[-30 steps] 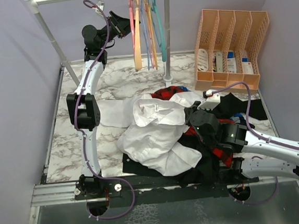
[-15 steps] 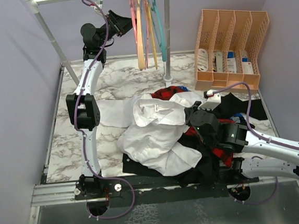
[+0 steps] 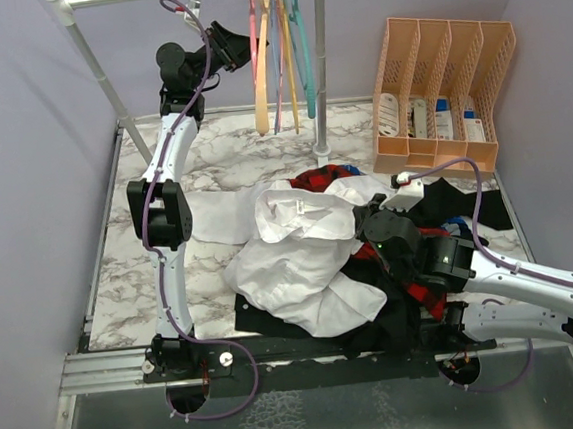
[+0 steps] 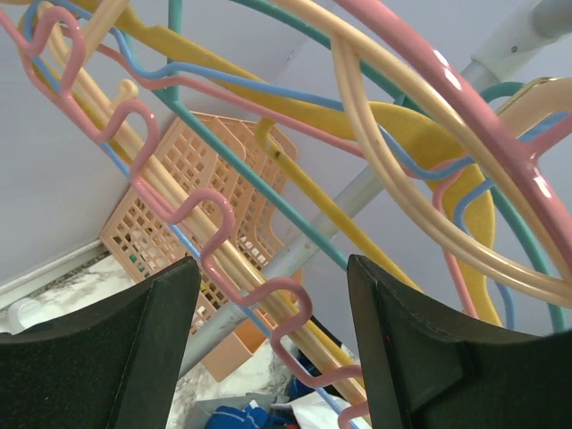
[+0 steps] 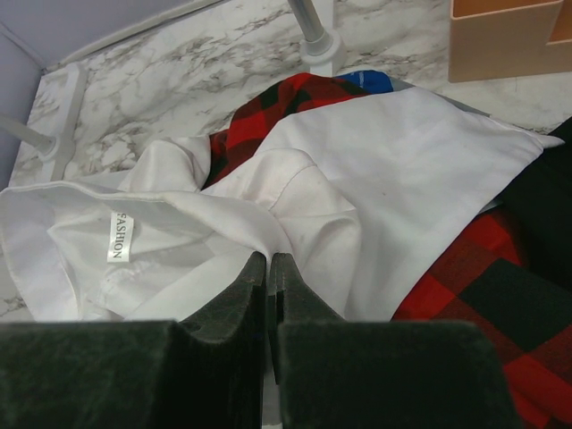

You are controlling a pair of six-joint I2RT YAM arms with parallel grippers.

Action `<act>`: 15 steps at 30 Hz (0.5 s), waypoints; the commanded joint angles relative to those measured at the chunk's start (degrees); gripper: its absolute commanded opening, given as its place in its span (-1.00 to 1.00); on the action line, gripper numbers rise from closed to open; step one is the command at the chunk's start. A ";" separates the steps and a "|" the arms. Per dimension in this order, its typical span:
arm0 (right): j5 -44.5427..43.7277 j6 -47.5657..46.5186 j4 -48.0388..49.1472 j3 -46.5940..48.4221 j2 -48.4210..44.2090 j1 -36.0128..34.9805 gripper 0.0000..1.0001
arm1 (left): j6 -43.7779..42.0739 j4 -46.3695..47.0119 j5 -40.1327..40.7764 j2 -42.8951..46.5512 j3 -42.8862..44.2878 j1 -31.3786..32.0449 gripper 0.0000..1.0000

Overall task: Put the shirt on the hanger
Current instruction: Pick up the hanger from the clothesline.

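Note:
The white shirt (image 3: 300, 253) lies crumpled at the table's middle, its collar label (image 5: 116, 237) facing up. My right gripper (image 3: 370, 217) (image 5: 269, 257) is shut on a fold of the shirt (image 5: 402, 170) near the collar. The pink hanger (image 3: 252, 27) hangs on the rack at the back among other hangers. My left gripper (image 3: 242, 46) is raised up to it. In the left wrist view the hanger's wavy arm (image 4: 214, 214) runs between my left gripper's (image 4: 273, 264) jaws, which stand apart on either side without touching it.
A red-and-black plaid shirt (image 3: 324, 178) and a black garment (image 3: 466, 204) lie under and beside the white one. Teal (image 3: 304, 42), blue and peach-orange (image 3: 265, 106) hangers crowd the rack, whose post (image 3: 321, 61) stands just right of them. A peach file organizer (image 3: 442, 80) stands back right.
My left gripper's jaws have narrowed somewhat around the pink hanger's arm, and the hangers have swung a little. The right arm and the shirt have not moved.

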State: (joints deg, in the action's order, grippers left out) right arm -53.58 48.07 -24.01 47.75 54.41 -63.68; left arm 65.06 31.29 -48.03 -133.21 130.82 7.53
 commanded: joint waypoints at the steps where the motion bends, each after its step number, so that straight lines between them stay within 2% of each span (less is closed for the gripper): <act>1: -1.58 1.40 -0.73 0.04 -0.54 0.19 -0.97 | -4.48 -2.75 1.53 -1.08 3.04 0.20 0.35; 6: -1.53 1.62 -0.56 -0.14 -0.28 0.16 -0.98 | -4.84 -3.22 1.72 -1.36 3.82 0.50 0.22; 10: -1.48 2.02 -0.50 -0.46 -0.26 0.14 -0.98 | -5.04 -3.42 1.67 -1.11 3.82 0.73 -0.01; 15: -1.26 2.50 -0.30 -0.98 -0.30 0.20 -0.98 | -6.31 -4.77 2.27 -0.13 4.28 0.73 -0.06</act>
State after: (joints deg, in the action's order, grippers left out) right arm -53.58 49.04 -24.01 47.70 54.41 -63.68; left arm 60.75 27.64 -47.00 -133.73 132.75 7.92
